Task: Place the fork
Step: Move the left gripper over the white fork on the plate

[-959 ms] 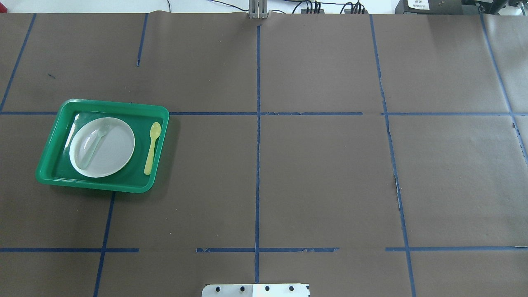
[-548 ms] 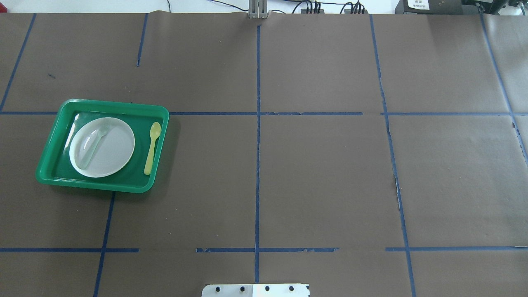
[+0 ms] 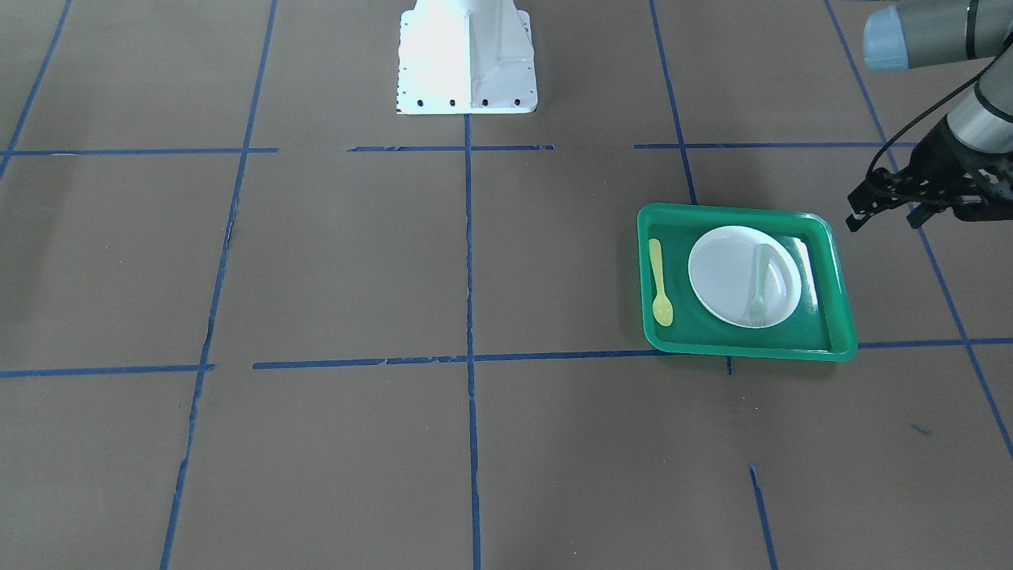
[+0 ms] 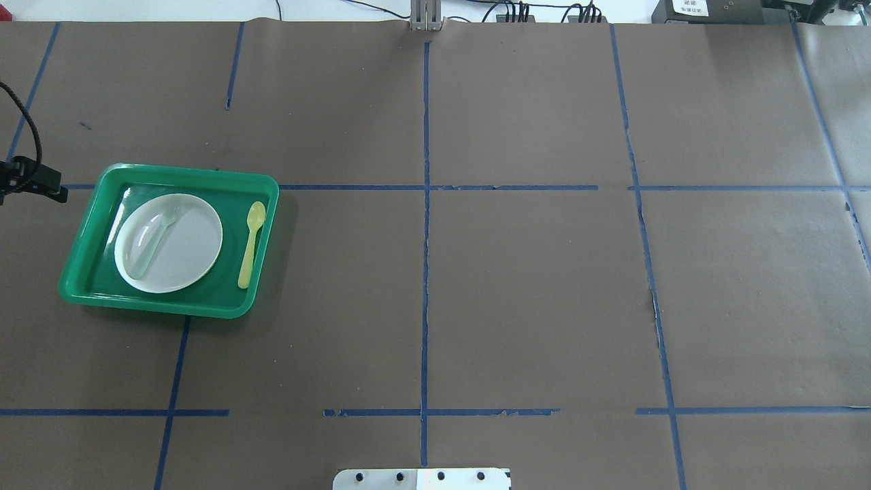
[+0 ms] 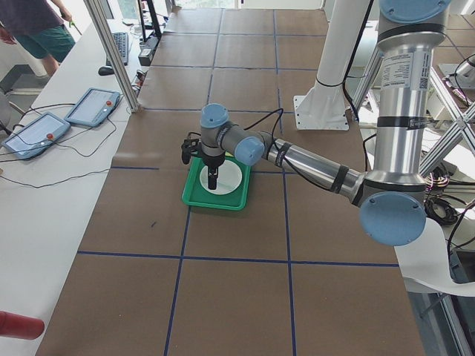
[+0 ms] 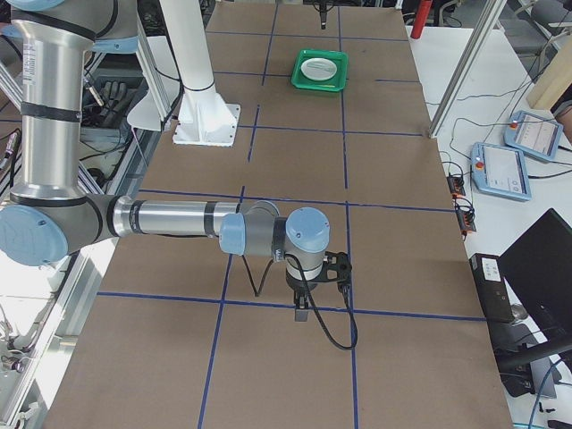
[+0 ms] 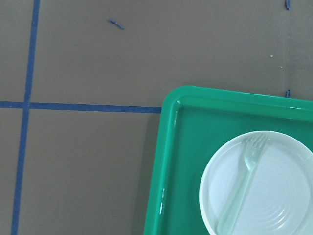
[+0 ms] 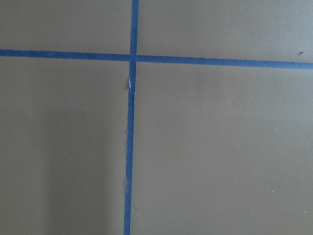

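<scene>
The pale whitish fork lies on a white plate inside a green tray, tines toward the table's far side. It also shows in the front view and the left wrist view. My left gripper hangs pointing down by the tray's outer edge, apart from the fork; I cannot tell if it is open or shut. Only its black wrist mount shows at the overhead view's left edge. My right gripper hangs over bare table far from the tray; I cannot tell its state.
A yellow spoon lies in the tray to the right of the plate. The robot's white base stands at the table's near middle. Blue tape lines cross the brown table cover. Tablets and cables lie on a side bench.
The left arm's black wrist mount has come into the overhead view at the left edge, next to the tray. The fork, plate, spoon and tray have not moved.
</scene>
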Robot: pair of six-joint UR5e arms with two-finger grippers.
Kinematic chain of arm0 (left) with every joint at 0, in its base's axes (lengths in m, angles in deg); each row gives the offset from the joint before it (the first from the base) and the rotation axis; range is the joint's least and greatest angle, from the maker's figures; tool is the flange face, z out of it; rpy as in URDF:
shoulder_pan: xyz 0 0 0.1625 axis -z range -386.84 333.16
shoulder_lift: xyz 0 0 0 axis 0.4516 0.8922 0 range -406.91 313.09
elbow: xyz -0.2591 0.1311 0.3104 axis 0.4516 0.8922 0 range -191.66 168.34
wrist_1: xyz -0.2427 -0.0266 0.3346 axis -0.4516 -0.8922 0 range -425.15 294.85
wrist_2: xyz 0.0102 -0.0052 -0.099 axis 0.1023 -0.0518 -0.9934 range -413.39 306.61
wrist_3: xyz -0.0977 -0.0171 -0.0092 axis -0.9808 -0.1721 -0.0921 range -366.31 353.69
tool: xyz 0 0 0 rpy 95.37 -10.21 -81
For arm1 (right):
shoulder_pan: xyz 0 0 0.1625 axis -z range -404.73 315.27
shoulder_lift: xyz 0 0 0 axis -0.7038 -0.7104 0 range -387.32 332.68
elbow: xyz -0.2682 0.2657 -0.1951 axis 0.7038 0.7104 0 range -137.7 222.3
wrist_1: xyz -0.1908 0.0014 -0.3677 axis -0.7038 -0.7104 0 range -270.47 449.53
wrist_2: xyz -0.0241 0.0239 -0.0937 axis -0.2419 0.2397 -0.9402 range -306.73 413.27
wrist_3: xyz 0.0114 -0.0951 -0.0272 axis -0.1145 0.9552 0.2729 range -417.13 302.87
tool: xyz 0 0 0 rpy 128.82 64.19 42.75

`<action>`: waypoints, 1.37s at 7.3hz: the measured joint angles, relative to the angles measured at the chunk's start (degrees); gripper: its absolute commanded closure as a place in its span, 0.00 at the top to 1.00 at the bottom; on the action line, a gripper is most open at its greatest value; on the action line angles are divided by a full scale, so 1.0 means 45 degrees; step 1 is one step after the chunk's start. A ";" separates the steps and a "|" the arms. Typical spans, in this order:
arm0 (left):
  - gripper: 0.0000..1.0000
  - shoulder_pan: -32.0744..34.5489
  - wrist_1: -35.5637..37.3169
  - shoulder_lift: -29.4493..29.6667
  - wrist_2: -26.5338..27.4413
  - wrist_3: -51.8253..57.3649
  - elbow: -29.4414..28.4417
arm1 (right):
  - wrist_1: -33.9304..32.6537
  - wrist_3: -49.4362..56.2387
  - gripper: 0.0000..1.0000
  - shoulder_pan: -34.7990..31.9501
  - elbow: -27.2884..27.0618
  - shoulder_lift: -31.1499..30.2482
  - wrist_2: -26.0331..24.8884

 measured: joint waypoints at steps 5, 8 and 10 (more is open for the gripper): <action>1.00 -0.2084 -0.1781 0.1386 0.0852 -0.0634 -0.2444 | 0.0000 0.0005 1.00 0.0000 0.0004 0.0000 0.0000; 1.00 -0.2940 -0.3090 0.1659 0.1219 -0.1381 -0.3591 | 0.0000 -0.0006 1.00 0.0000 0.0000 0.0000 -0.0001; 0.96 -0.3257 -0.3950 0.1816 0.1244 -0.1817 -0.4309 | 0.0000 -0.0008 1.00 0.0000 0.0004 0.0000 0.0000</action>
